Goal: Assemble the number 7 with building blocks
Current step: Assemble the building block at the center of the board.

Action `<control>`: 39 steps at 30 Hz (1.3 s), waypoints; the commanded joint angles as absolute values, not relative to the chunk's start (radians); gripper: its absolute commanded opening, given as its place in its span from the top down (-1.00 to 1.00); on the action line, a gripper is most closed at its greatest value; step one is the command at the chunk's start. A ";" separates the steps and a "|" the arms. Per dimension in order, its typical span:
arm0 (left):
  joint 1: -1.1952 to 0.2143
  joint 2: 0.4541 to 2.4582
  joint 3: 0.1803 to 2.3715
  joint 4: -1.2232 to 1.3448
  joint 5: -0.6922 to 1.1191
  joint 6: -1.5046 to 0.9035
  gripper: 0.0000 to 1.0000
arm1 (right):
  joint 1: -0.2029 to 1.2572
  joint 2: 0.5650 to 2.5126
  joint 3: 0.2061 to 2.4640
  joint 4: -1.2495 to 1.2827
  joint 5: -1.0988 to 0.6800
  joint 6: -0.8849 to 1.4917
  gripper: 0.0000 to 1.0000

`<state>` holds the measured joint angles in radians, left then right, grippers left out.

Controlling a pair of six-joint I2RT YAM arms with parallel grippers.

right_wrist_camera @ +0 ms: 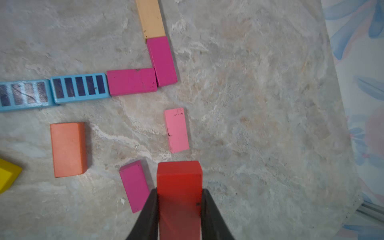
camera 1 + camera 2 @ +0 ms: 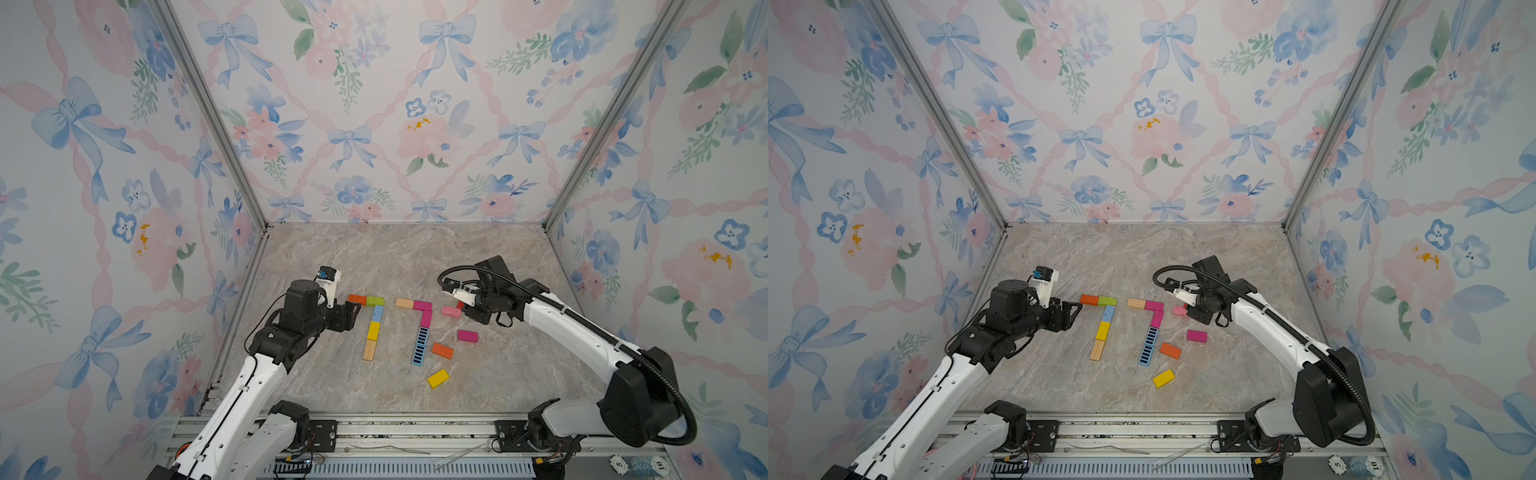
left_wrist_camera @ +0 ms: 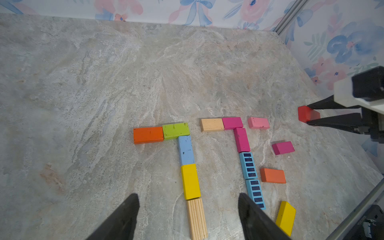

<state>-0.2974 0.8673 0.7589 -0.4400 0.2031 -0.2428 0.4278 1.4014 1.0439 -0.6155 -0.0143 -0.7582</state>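
I count 15 blocks. 2 whole 7s lie side by side on the table (image 2: pixel 415 257). The left 7 (image 2: pixel 377 313) has 5 blocks and the right 7 (image 2: pixel 425 318) has 5 too, but I think the job is not done yet. 4 spare blocks lie by the right 7: 1 pink block (image 2: pixel 451 311), 1 magenta block (image 2: pixel 467 336), 1 orange block (image 2: pixel 442 350), 1 yellow block (image 2: pixel 437 378). The right gripper (image 1: pixel 179 191) squeezes 1 red block (image 1: pixel 179 178) near the pink one. The left gripper (image 3: pixel 188 195) is spread apart and empty.

Poker chip (image 2: pixel 618 464) marked 5; neighbouring chip (image 2: pixel 658 463) marked 10.
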 commanded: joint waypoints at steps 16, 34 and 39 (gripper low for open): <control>-0.289 0.871 0.744 -0.425 0.216 -0.227 -0.55 | 0.315 1.614 0.972 -0.497 -0.132 -0.848 0.50; -0.289 0.880 0.744 -0.425 0.212 -0.225 -0.55 | 0.313 1.765 1.058 -0.541 -0.127 -0.909 0.49; -0.288 0.884 0.744 -0.426 0.211 -0.225 -0.56 | 0.305 1.767 1.065 -0.535 -0.118 -0.923 0.49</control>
<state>-0.2939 0.8780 0.7589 -0.4351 0.2031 -0.2428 0.3180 1.7435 1.0470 -0.5156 -0.1272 -0.9024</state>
